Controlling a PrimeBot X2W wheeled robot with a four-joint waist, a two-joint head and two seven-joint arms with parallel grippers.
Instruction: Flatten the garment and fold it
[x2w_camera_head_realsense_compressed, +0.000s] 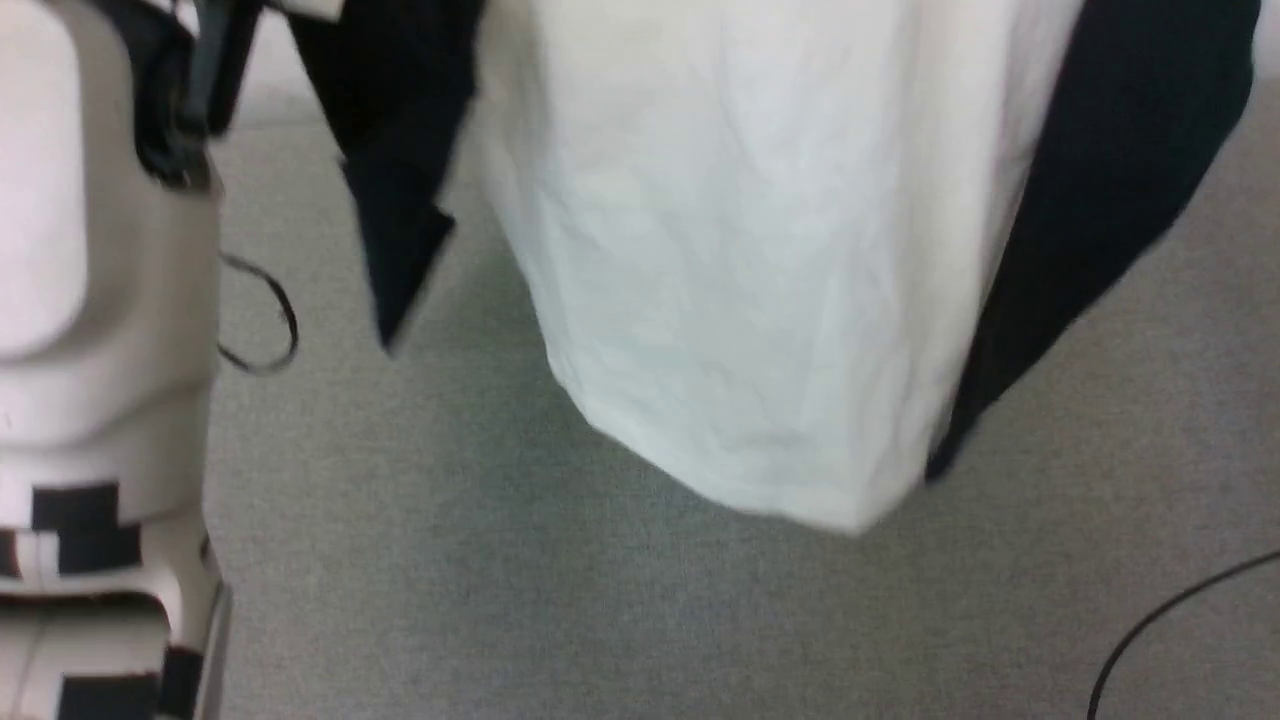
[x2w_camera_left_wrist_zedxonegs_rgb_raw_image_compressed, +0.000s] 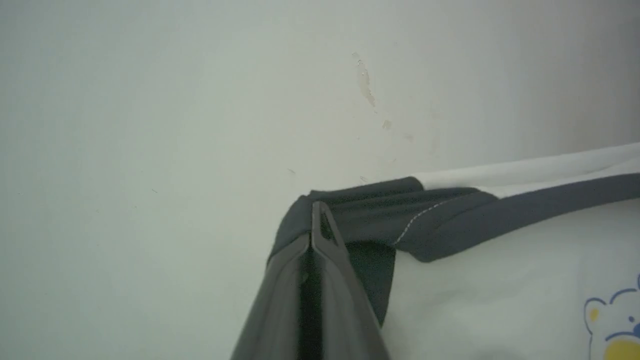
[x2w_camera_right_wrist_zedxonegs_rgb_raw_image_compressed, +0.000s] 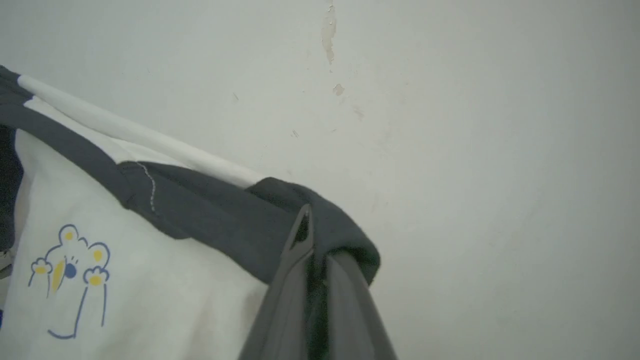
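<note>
The garment hangs in the air above the grey floor, its white body spread wide, with a black sleeve dangling on the left and another on the right. In the left wrist view my left gripper is shut on the dark shoulder fabric of the garment, beside the white front with a printed bear. My right gripper is shut on the other dark shoulder in the right wrist view. A blue and yellow print shows on the white cloth there.
My pale body and arm fill the left edge of the head view. A thin wire loop lies on the grey carpet, and a black cable crosses the lower right. A white wall with scuff marks stands behind the shirt.
</note>
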